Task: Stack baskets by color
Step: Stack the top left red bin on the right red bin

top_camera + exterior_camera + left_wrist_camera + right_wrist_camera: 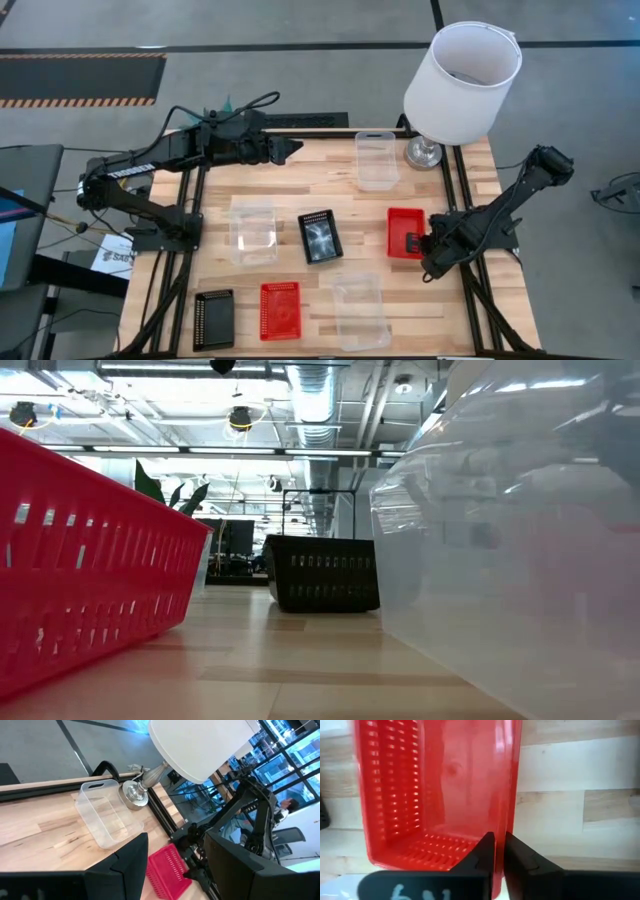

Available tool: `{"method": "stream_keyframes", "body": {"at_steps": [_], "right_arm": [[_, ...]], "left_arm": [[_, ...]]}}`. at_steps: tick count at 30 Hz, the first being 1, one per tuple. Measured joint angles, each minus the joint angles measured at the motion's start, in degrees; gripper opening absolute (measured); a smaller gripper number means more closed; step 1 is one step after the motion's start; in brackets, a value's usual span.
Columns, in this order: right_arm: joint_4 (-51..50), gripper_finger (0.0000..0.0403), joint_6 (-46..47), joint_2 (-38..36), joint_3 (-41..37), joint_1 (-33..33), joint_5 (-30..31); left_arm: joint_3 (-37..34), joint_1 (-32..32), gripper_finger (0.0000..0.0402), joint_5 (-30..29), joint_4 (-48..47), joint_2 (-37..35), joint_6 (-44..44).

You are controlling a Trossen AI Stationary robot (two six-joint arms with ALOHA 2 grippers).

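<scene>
Several baskets rest flat on their bottoms on the wooden table (300, 180): clear ones (376, 160), (252, 230), (360, 310), black ones (320, 236), (213, 318), and red ones (280, 310), (405, 232). My right gripper (425, 245) stands at the right-hand red basket (440, 790), its fingers nearly together on the basket's wall. My left gripper (292, 150) hangs open in the air over the table's far left part, holding nothing. The low view shows a red (80, 560), a black (322, 573) and a clear basket (520, 540), but no gripper. My right gripper has the red basket's long wall (514, 820) on the table's right side between its two fingers, close to the near corner. One finger (482, 852) is inside the basket, the other (522, 857) outside. The fingers come steeply from above. The basket sits flat on the table.
A lamp with a large white shade (462, 80) and metal foot (424, 152) stands at the far right, beside the far clear basket. Green plant leaves (165, 485) show beyond the table. Bare wood lies between the basket rows.
</scene>
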Motion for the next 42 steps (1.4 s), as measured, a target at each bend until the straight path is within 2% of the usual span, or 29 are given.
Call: {"method": "stream_keyframes", "body": {"at_steps": [9,15,18,23,30,34,37,42], "right_arm": [[-1.74,0.0135,-2.36,-0.75,2.08,-0.02,0.37],[-12.90,0.0169,-1.97,-1.75,6.43,-0.02,0.08],[-19.40,0.0169,-0.82,-1.57,6.71,-0.13,-2.28],[-22.63,0.0158,-2.49,-1.57,6.21,-0.83,-5.71],[-18.69,0.0148,-6.88,-1.30,2.97,-4.31,-5.86],[-18.49,0.0142,-7.51,0.31,3.15,-6.01,-5.93],[-17.51,0.0137,-10.44,2.07,3.15,-7.42,-8.67],[-14.98,0.0132,-13.14,3.99,3.15,-10.01,-9.90]], "left_arm": [[0.00,0.00,0.0183,0.00,-0.20,0.00,-0.02],[0.00,-0.09,0.0183,2.13,-1.47,0.00,-0.11],[0.00,-0.85,0.0183,1.84,-4.20,0.00,-0.15],[0.00,-2.16,0.0183,-0.87,-6.77,0.02,-0.68],[0.00,-3.41,0.0183,-1.44,-8.03,0.02,-0.74],[0.00,-4.56,0.0183,0.22,-8.69,0.02,-0.96],[0.00,-5.83,0.0183,1.15,-10.71,0.02,-1.11],[0.00,-6.64,0.0183,-0.04,-12.72,0.02,-1.64]]}}
